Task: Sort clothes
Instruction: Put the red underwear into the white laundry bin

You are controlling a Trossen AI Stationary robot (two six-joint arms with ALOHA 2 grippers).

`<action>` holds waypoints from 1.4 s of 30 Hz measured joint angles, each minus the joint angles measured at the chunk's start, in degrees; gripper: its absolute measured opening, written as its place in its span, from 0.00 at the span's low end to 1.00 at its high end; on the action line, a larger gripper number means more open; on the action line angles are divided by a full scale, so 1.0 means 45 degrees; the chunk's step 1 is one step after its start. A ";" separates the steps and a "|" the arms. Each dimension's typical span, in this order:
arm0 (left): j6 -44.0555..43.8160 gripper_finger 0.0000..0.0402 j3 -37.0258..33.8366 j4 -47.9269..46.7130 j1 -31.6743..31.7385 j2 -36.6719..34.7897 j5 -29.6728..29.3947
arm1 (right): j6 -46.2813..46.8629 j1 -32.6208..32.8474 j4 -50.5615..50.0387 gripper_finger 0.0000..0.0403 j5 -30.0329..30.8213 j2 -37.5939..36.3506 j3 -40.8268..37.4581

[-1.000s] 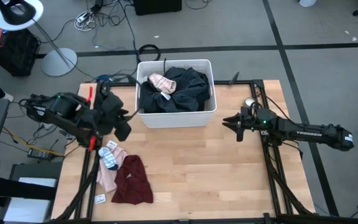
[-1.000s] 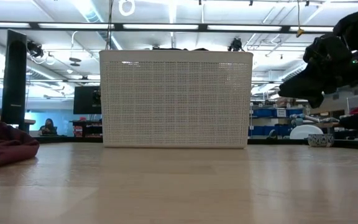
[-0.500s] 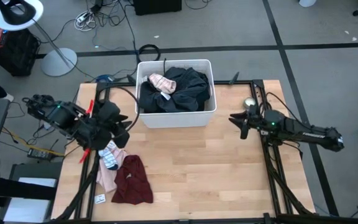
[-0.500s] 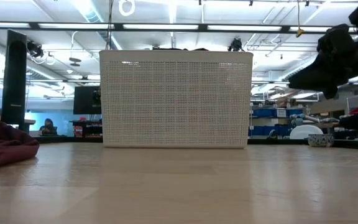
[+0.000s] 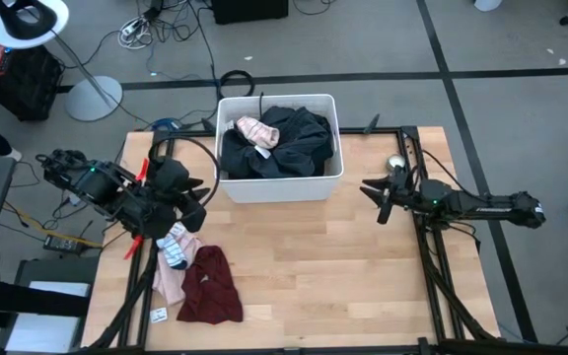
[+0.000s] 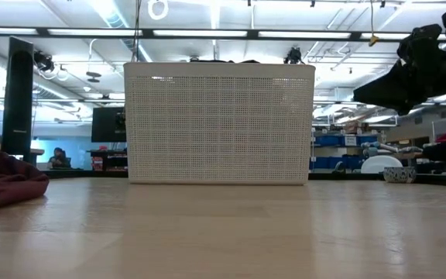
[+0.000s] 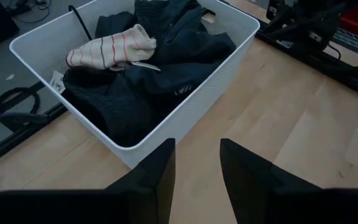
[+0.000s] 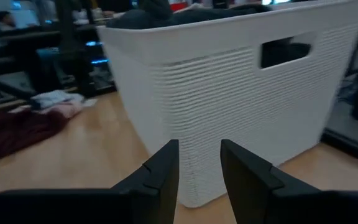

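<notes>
Bin (image 5: pixel 231 187) with dark garments (image 7: pixel 166 56), striped sock (image 7: pixel 110 48) ahead of left gripper (image 7: pixel 196 171); both grippers part-open, empty, right gripper (image 8: pixel 199 168) beside bin. Advice: descend centred over sock, pinch single layer.

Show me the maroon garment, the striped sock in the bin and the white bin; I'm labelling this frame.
maroon garment (image 5: pixel 210 287): high view, middle of the crumpled cloth.
striped sock (image 7: pixel 112 48): left wrist view, its striped middle.
white bin (image 6: pixel 219 124): low view, the perforated front wall.
</notes>
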 joint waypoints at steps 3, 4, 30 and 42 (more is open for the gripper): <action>0.0000 0.33 0.0000 0.0022 0.0000 0.0000 -0.0016 | -0.0270 -0.0176 0.0019 0.29 0.0563 0.0012 0.0000; 0.0000 0.33 0.0000 0.0043 0.0000 0.0001 -0.0017 | -0.0249 -0.0244 0.0019 0.29 0.0632 0.0012 0.0000; 0.1457 0.33 -0.2984 0.1849 0.0009 0.0004 0.1646 | -0.0107 -0.0365 0.0729 0.30 0.0617 0.0012 -0.0073; 0.3984 0.33 -0.8257 0.6883 -0.0595 -0.1438 0.7250 | -0.0098 -0.0365 0.0767 0.29 0.0612 0.0015 -0.0054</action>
